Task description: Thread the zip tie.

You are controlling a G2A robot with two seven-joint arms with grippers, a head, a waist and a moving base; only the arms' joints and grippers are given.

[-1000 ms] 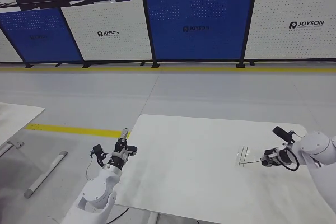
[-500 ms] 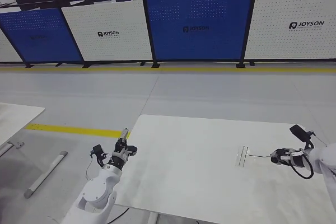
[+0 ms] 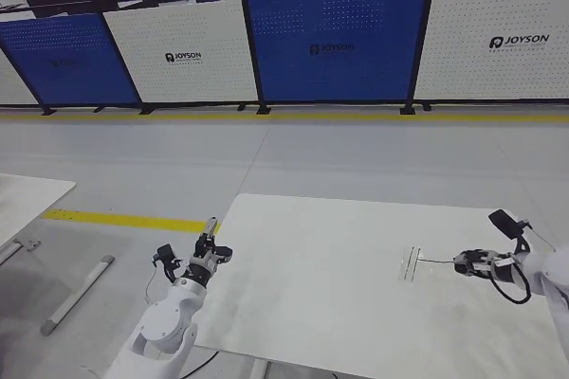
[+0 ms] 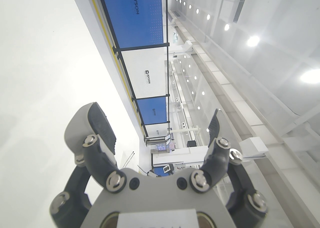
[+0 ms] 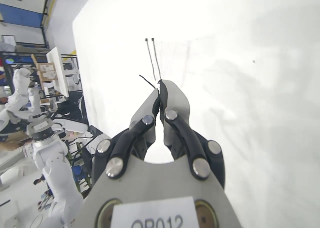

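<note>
On the white table [image 3: 313, 284], toward its right side, lie two thin zip ties [image 3: 412, 263] side by side. In the right wrist view they [image 5: 150, 57] rest just beyond my fingertips. My right gripper [image 3: 458, 262] [image 5: 159, 86] is shut on a third black zip tie [image 5: 148, 81], whose free end pokes out past the tips toward the two on the table [image 3: 438, 261]. My left gripper [image 3: 209, 237] [image 4: 157, 119] stands open at the table's left edge, pointing level toward the back, with nothing between its fingers.
A second white table [image 3: 19, 204] stands off to the left across a strip of floor. Blue and white panels [image 3: 332, 47] line the back. The table's middle [image 3: 303, 265] is bare white surface.
My right gripper has drawn the held zip tie to the right, away from the two lying ties, then eased slightly back. The left arm has stayed put.
</note>
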